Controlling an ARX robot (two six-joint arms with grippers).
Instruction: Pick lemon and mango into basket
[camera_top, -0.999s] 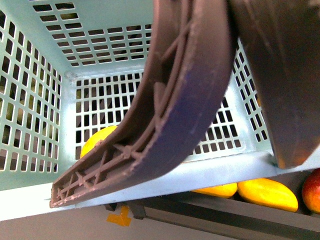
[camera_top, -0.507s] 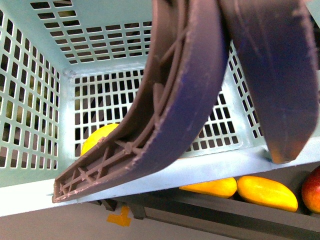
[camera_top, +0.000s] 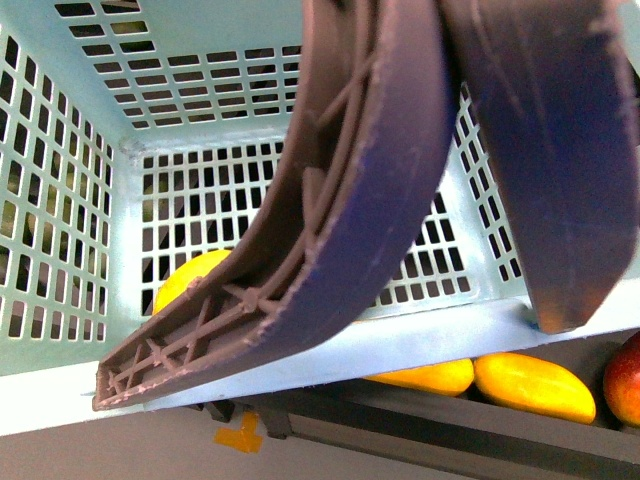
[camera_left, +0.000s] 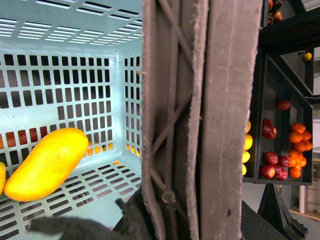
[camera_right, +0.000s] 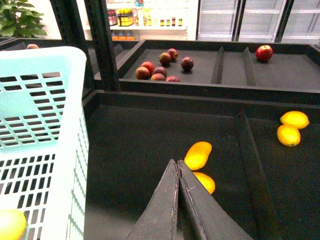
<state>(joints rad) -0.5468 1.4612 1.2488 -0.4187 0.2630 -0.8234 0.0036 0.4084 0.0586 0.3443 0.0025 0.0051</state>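
My right pincer (camera_right: 176, 166) is pressed shut, tips together, with nothing between them. It hangs just outside the basket (camera_right: 45, 75). Of my left pincer (camera_left: 95, 226) I see only a dark blurred shape low inside the basket, beside the brown handle (camera_left: 200, 120). Whether it is open or gripping something I cannot tell.

Inside the basket a mango (camera_left: 47, 165) lies on its side on the slotted floor. A second yellow fruit (camera_right: 10, 225) shows low in the basket. Too little of it shows for me to call it lemon or mango.

Outside the basket, on the dark shelf (camera_right: 135, 150) near its wall, two more mangoes (camera_right: 197, 155) lie close together. Farther from the basket, past a raised divider (camera_right: 250, 160), two lemons (camera_right: 295, 119) rest touching each other.

If a lemon is what the basket lacks, I judge it light and firm, and its pebbled rind should give my pads some bite. It is round enough to roll away at a nudge, though. I would close across its fat middle, not on the pointed ends, and come straight down so I don't knock its neighbour.

A mango I expect to be heavier, with smooth, slippery skin and flesh that bruises. I would take it across the short width at its thickest part and squeeze only enough to carry it.
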